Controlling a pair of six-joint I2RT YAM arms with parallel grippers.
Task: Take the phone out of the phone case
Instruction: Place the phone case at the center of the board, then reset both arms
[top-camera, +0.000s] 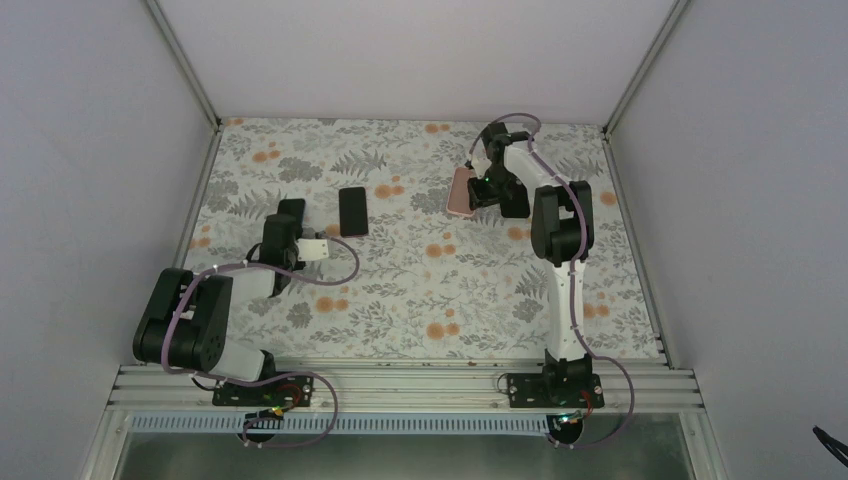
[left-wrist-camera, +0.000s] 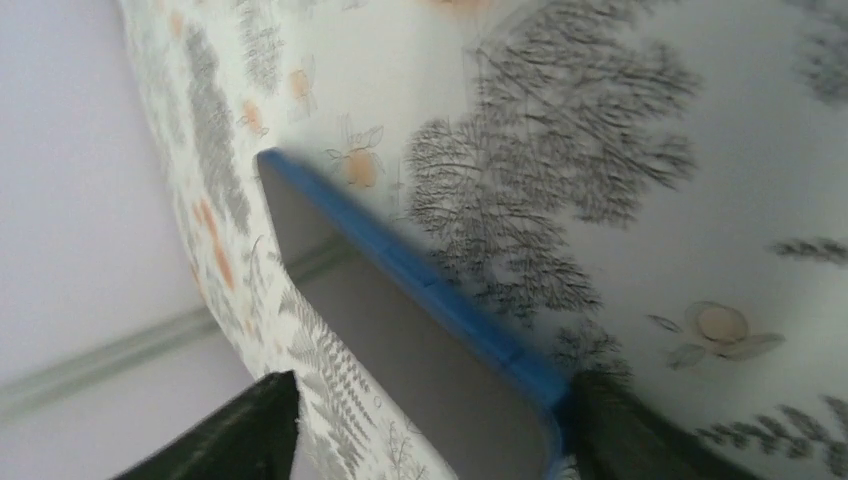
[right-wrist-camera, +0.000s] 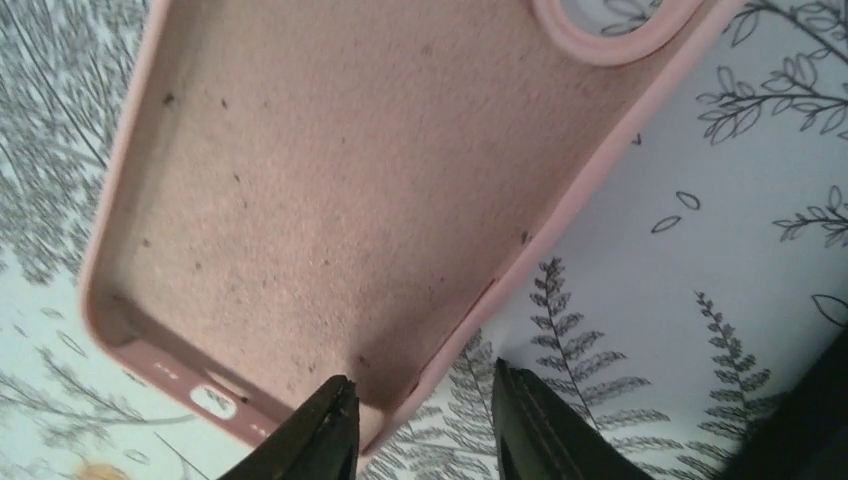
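The black phone (top-camera: 352, 211) lies flat on the floral table, out of the case. In the left wrist view the phone (left-wrist-camera: 400, 330) shows a blue edge and a grey reflecting screen. It reaches in between the jaws of my left gripper (left-wrist-camera: 437, 385). These stand open, the right one against the blue edge and the left one well apart. In the top view my left gripper (top-camera: 291, 208) is over the near end of the phone. The empty pink phone case (right-wrist-camera: 330, 180) faces the right wrist camera, and its rim passes between the open jaws of my right gripper (right-wrist-camera: 422, 378). At the back right sits the case (top-camera: 459, 190), beside my right gripper (top-camera: 483, 190).
The floral cloth (top-camera: 420, 290) covers the whole table. White walls close it in at the back and on both sides, with metal rails (top-camera: 190, 75) in the corners. Both arm bases are bolted to the aluminium bar (top-camera: 400, 385) at the near edge.
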